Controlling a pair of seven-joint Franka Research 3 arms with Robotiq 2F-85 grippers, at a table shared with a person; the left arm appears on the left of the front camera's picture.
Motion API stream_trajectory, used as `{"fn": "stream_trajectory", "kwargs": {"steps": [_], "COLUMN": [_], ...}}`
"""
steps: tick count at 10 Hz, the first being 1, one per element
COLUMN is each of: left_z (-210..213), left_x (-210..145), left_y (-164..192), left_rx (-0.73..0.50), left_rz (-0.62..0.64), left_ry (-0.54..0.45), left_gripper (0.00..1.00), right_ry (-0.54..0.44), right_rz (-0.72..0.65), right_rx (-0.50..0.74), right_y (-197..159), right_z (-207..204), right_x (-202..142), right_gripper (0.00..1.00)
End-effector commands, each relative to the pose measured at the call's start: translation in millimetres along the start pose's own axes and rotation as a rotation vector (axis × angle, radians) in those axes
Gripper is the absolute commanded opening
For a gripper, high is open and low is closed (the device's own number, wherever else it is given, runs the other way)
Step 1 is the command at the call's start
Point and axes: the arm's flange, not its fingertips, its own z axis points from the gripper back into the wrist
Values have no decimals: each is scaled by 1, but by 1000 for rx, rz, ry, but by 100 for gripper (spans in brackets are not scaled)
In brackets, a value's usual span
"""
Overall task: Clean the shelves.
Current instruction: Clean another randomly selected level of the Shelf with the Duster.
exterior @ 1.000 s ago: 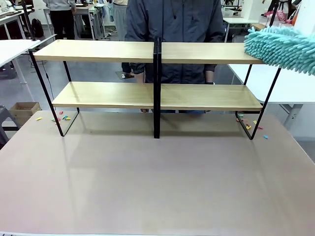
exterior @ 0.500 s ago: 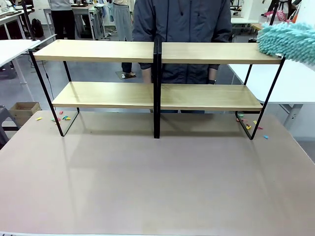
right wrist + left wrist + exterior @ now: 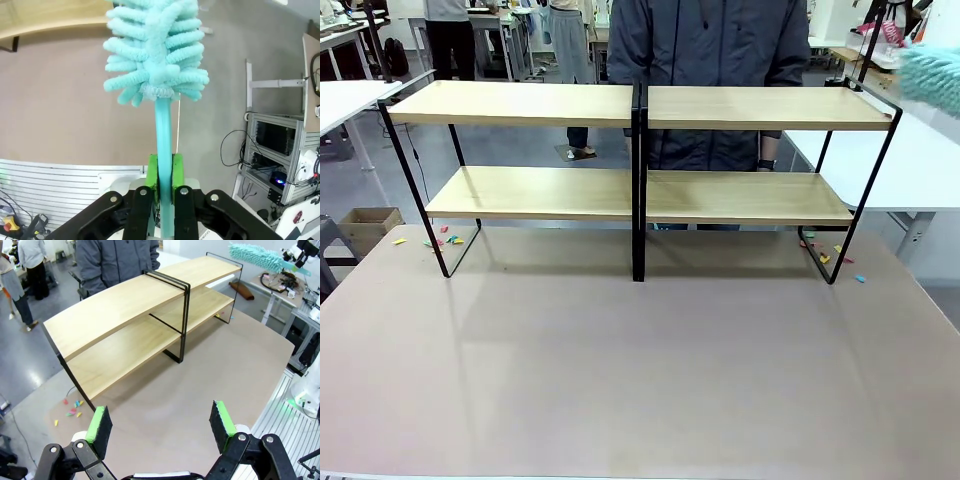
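- The shelves stand on the far half of the brown tabletop. They span most of its width, with the black centre post at the middle.
- The upper and lower tiers run level, one light wood board on each side of the post.
- The right gripper has its jaws clenched on the turquoise handle of a fluffy duster. The green pads press the handle from both sides, and the head points away from the wrist.
- In the front view the duster head sits at the right edge of the picture, just beyond the right end of the upper tier and above the white table. Whether it touches the frame cannot be told.
- The left gripper has its jaws released and spread wide with nothing between them. It hangs over the tabletop, facing the shelves.
- A person in a dark jacket stands behind the shelves, right of the centre post.
- Small coloured scraps lie on the tabletop near both end legs of the frame.
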Motion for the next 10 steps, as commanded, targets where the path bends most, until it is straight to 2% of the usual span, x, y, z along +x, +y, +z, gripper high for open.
{"fn": "stream_trajectory", "kwargs": {"steps": [1, 2, 3, 4, 7, 8, 10], "left_z": [2, 2, 2, 2, 2, 2, 2], "left_x": [0, 0, 0, 0, 0, 0, 0], "left_y": [-1, -1, -1, -1, -1, -1, -1], "left_rx": [12, 12, 12, 12, 12, 12, 12], "left_rz": [2, 2, 2, 2, 2, 2, 2], "left_ry": [1, 1, 1, 1, 1, 1, 1], "left_gripper": [100, 100, 100, 100, 100, 100, 100], "right_ry": [-46, -75, -111, -133, -131, -128, -152], "right_rz": [-49, -90, -77, -19, 287, 371, 500], "right_rx": [-12, 1, 97, 254, 702, 809, 918], "right_y": [-19, -34, -50, -67, -122, -129, -128], "right_z": [5, 13, 24, 32, 54, 57, 56], "right_x": [-9, -18, -30, -44, -88, -101, -128], "right_gripper": [12, 12, 12, 12, 12, 12, 12]}}
